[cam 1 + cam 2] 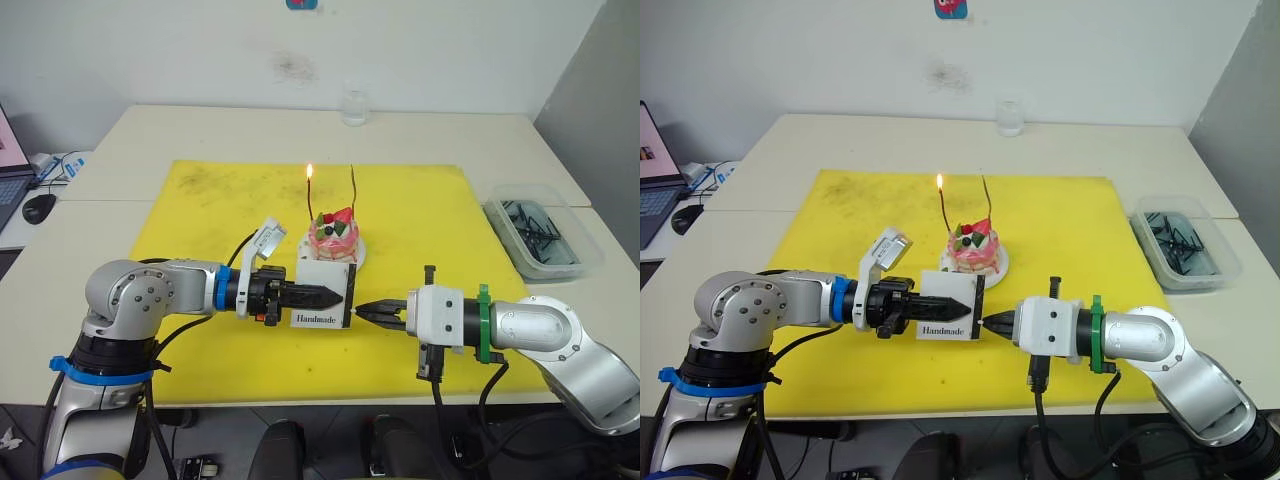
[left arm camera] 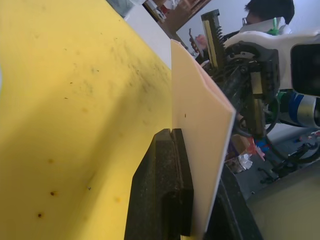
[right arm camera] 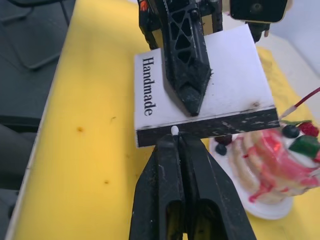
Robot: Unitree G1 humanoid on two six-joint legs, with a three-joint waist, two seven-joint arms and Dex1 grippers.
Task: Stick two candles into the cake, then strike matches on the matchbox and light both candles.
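One candle (image 1: pixel 310 196) burns and the other (image 1: pixel 354 190) stands unlit in the cake (image 1: pixel 333 238), so with the left gripper (image 1: pixel 328 294) clamped on the matchbox (image 1: pixel 325 293) and the right gripper (image 1: pixel 368 310) pinching a match (image 3: pixel 175 131) against its strip, a quick swipe comes next

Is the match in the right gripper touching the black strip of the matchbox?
Touching. In the right wrist view, the match's pale head sits against the matchbox's black strip, with no gap showing.
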